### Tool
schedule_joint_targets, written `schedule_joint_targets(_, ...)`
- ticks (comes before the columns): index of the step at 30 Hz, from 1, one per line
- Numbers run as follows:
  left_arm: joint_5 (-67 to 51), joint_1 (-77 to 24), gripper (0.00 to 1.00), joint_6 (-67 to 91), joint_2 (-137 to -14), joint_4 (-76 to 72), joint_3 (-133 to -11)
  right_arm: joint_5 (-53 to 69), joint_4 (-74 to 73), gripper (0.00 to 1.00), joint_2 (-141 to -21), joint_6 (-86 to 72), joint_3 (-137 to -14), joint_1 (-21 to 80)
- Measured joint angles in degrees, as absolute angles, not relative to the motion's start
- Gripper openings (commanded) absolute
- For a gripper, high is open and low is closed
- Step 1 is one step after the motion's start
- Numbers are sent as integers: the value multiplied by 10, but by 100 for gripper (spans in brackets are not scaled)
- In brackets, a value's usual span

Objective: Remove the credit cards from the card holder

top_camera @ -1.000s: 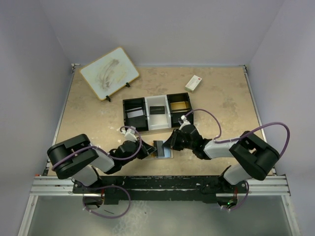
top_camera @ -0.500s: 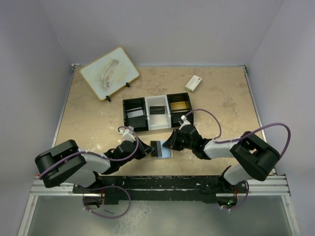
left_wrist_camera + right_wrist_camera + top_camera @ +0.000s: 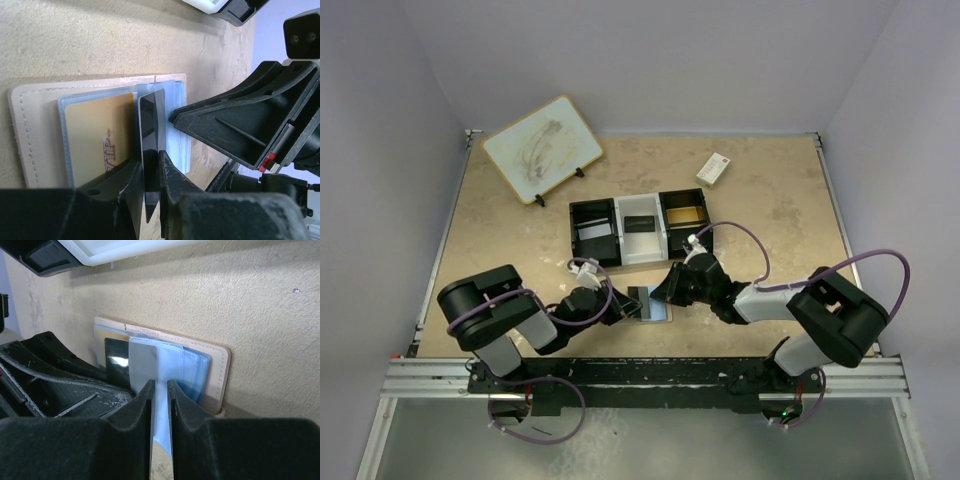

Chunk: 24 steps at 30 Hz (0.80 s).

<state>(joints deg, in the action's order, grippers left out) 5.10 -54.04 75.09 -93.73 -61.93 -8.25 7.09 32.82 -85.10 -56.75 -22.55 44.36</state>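
**Open card holder between both grippers, "VIP" card showing**

The card holder (image 3: 653, 303) lies opened flat on the beige table (image 3: 770, 220), near the front edge, just in front of the three-compartment tray (image 3: 618, 230). Its tan stitched leather (image 3: 30, 130) frames pale blue plastic sleeves.

In the left wrist view a gold card (image 3: 102, 135) sits inside one sleeve. The only writing that can be read is on it: "VIP", in raised letters. Beside it a black card (image 3: 152, 120) stands on edge, partly out of the holder, its lower end between the fingers of the left gripper (image 3: 626, 306). The fingers flank the card closely, but whether they press on it cannot be told.

The right gripper (image 3: 670, 292) comes in from the opposite side. In its own wrist view its fingers (image 3: 142, 395) are pinched on a thin pale blue sleeve leaf of the card holder — the leaf runs straight down the narrow slot between them.

Far back on the table lies a small white box (image 3: 713, 168) with a red mark — too small to read. At the back left a white board (image 3: 542, 148) with grey scribbles leans on a black stand.
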Motion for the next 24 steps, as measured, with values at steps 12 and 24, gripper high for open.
schedule_joint_targets(12, 60, -540, 1, 757, -894, -589, -74, 71, 328, 20, -851, -568, -225, 444)
schedule_joint_targets(24, 86, -540, 0, 721, -769, -434, -73, 74, 325, 25, -851, -568, -228, 444)
